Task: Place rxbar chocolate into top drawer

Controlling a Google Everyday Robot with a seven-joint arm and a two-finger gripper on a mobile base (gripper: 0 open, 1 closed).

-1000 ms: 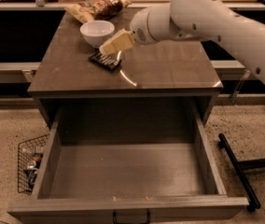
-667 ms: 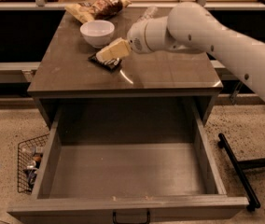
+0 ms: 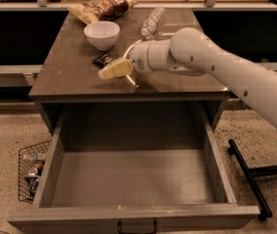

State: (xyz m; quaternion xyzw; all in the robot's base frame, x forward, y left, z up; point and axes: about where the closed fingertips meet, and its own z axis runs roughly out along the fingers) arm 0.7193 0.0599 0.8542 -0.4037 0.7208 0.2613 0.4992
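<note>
The rxbar chocolate (image 3: 103,59) is a small black wrapper lying flat on the grey countertop, just in front of the white bowl (image 3: 102,33). My gripper (image 3: 113,70), with yellowish tips, is low over the counter right next to the bar's near right side and partly covers it. I cannot tell whether it touches the bar. The top drawer (image 3: 50,165) is pulled wide open below the counter's front edge. Its inside is bare grey, and its black handle (image 3: 136,226) shows at the bottom.
Brown-and-yellow chip bags (image 3: 102,6) lie at the back of the counter, and a clear water bottle (image 3: 151,22) lies right of the bowl. A wire basket (image 3: 31,172) stands on the floor at left. A black bar (image 3: 248,177) runs along the floor at right.
My gripper has moved toward the counter's front edge and a little left, from beside the bowl down to the bar's near side. The bar has not visibly moved.
</note>
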